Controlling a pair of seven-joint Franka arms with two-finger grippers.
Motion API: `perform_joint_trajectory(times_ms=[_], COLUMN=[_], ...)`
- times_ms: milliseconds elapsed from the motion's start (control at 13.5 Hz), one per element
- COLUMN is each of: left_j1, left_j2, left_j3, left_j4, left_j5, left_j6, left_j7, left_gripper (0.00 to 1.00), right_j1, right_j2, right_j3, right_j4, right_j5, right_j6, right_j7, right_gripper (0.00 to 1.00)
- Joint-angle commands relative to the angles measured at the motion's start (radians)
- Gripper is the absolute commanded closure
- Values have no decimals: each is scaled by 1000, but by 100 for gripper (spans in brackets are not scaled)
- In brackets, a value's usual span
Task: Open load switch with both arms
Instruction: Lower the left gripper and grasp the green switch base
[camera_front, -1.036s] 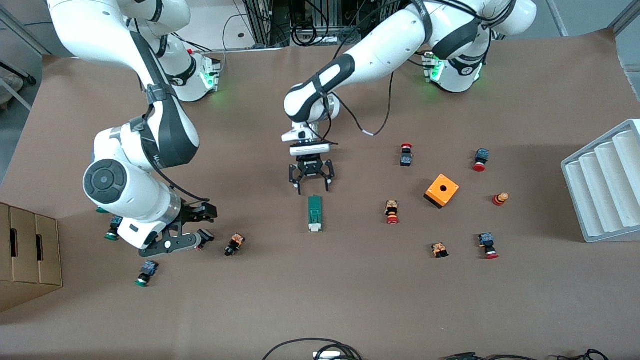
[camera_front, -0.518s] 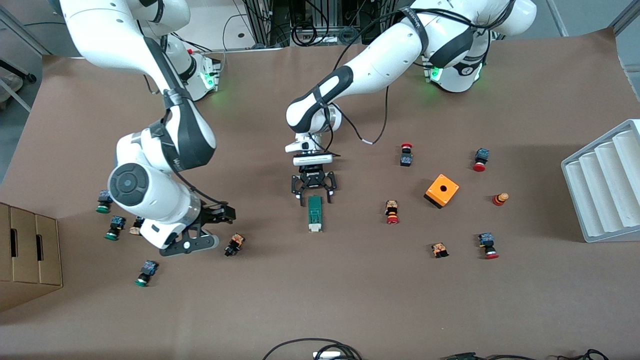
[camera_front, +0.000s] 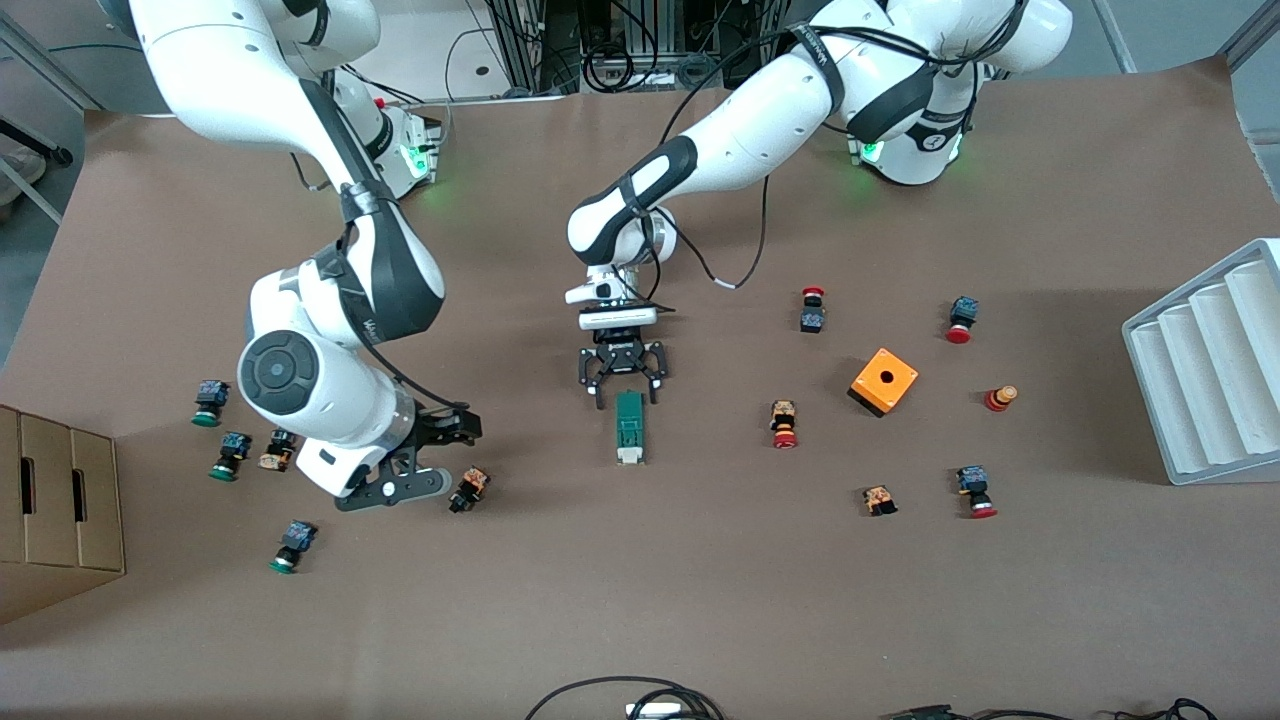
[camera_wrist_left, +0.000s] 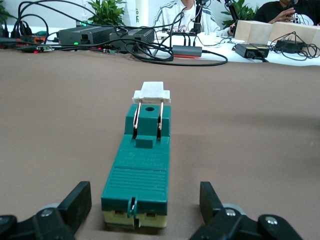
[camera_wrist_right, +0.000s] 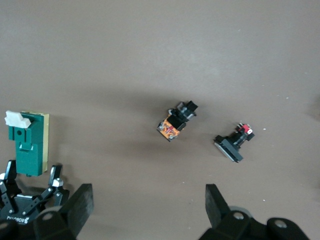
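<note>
The load switch (camera_front: 629, 428) is a narrow green block with a white piece at its end nearer the front camera, lying flat mid-table. My left gripper (camera_front: 627, 396) is open, with a finger on each side of the switch's green end and a gap to each finger. The left wrist view shows the load switch (camera_wrist_left: 142, 165) running away from the left gripper (camera_wrist_left: 145, 201) between the fingers (camera_wrist_left: 79, 196). My right gripper (camera_front: 452, 456) is open and holds nothing, over bare table toward the right arm's end. The right wrist view shows the right gripper (camera_wrist_right: 149, 202) and the load switch (camera_wrist_right: 29, 145).
A small orange-bodied push button (camera_front: 468, 488) lies just beside the right gripper. Green-capped buttons (camera_front: 288, 545) lie toward the right arm's end by a cardboard box (camera_front: 55, 510). An orange box (camera_front: 883, 381), red-capped buttons (camera_front: 784, 424) and a white ridged tray (camera_front: 1200, 370) are toward the left arm's end.
The left gripper has come down onto the switch's green end and its fingers have drawn in slightly. The right arm has swung toward the switch, uncovering a green-capped button and an orange-bodied one.
</note>
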Motion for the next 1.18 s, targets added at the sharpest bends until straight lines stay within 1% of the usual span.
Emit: perform_joint_trajectory(times_ms=[0,74,148,222,444,518,666,962,1110], left_j1=[-17,-23,-23,-23,-25,-25,-25,-25,-25], left_j2=[31,32,31,31,32,32,31,31,31], left_j3=[8,8,7,7,7,7,7,7,7], left_j4=[33,34,33,36,48,47,47,44,44], left_j5=[4,2,1,-1,-9,-7,-7,-4,-4], left_j6=[-29,-40,-44,-43,-43,-43,-43,-44,-44], left_j7=[26,25,20,14,8,3,-4,-9,-9], left_gripper=[9,15,24,27,27,27,27,27,27], right_j1=[12,12,15,17,41,49,61,86,93], right_j2=[12,15,20,25,45,52,65,88,107], right_j3=[-7,-7,-6,-6,-4,-4,-4,-4,-4], right_j4=[8,8,10,13,14,14,14,14,14], right_j5=[11,11,14,13,14,14,13,14,13], right_j6=[7,7,7,7,26,43,83,169,206], right_j7=[2,7,7,-4,-28,-74,-216,-574,-657], right_gripper=[0,0,0,0,0,0,0,0,0])
